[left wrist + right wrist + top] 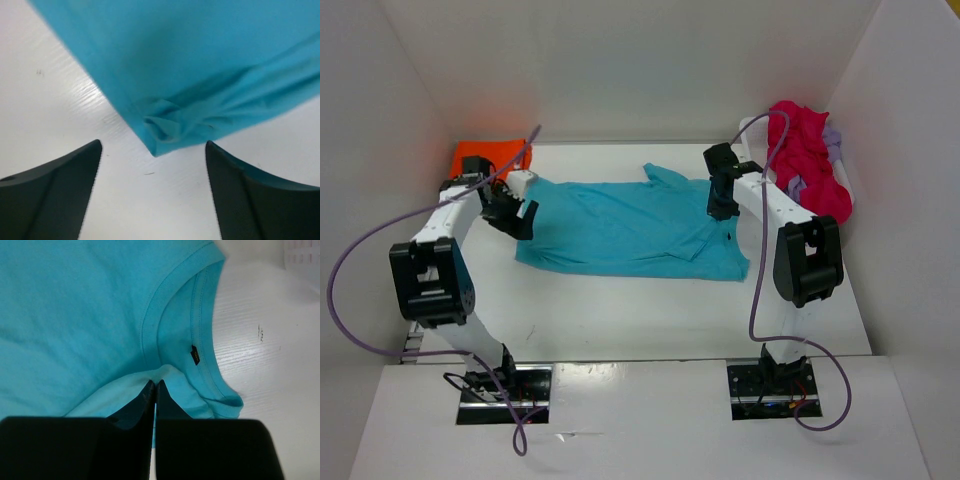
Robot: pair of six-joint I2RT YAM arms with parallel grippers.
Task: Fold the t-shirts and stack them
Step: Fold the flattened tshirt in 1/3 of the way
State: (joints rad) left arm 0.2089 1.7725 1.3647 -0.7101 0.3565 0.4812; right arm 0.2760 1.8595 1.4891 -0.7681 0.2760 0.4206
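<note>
A turquoise blue cloth t-shirt (630, 230) lies spread flat across the middle of the white counter (650, 310), its long near edge running left to right, with bare surface between it and the arm bases. The left pincer (152, 150) hangs over the shirt's left corner with its jaws wide apart and nothing in them. The bunched corner lies on the counter just ahead of the black fingertips (75, 165). The right pincer (155, 385) is closed tight on a raised fold of the same shirt, just beside the ribbed collar (150, 315) and its small dark label (195, 355).

A bright orange cloth shirt (485, 155) sits folded in the far left corner, near the turquoise one. At the far right, a magenta-red cloth shirt (805, 160) and a pale lavender cloth shirt (832, 140) are heaped on a white plastic mesh basket (302, 255). Plain white walls (620, 70) close in the counter on three sides.
</note>
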